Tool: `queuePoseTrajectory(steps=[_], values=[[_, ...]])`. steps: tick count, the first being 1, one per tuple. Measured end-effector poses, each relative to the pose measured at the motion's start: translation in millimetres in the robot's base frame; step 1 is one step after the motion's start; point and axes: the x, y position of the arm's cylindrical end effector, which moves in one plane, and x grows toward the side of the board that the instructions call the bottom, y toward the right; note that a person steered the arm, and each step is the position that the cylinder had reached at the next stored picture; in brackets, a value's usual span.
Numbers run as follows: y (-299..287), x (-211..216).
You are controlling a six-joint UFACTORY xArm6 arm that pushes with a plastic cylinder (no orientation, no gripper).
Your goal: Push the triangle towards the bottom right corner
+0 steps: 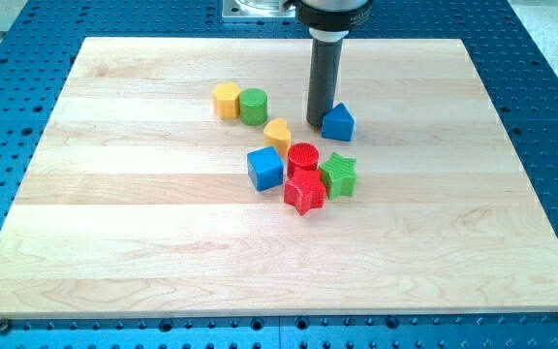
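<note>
The rod [324, 82] runs out past the view's top edge — its mount is cut off. The red star hides part of the red cylinder.

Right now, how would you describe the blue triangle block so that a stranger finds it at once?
Start at the wooden board and find the dark rod coming down near the view's top centre. My tip ends just left of the blue triangle block. Unlike the blue cube lower left, it has a peaked top and stands apart from the cluster.
</note>
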Motion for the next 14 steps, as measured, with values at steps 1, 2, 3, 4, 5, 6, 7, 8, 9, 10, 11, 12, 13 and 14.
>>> queuePoseTrajectory(steps=[1,2,3,4,5,6,7,8,9,10,11,12,13,14], values=[[6,13],[6,30],[7,41],[50,28],[83,8],[97,8],[119,11],[134,13],[135,34],[118,53],[106,53],[104,50],[101,65],[93,83]])
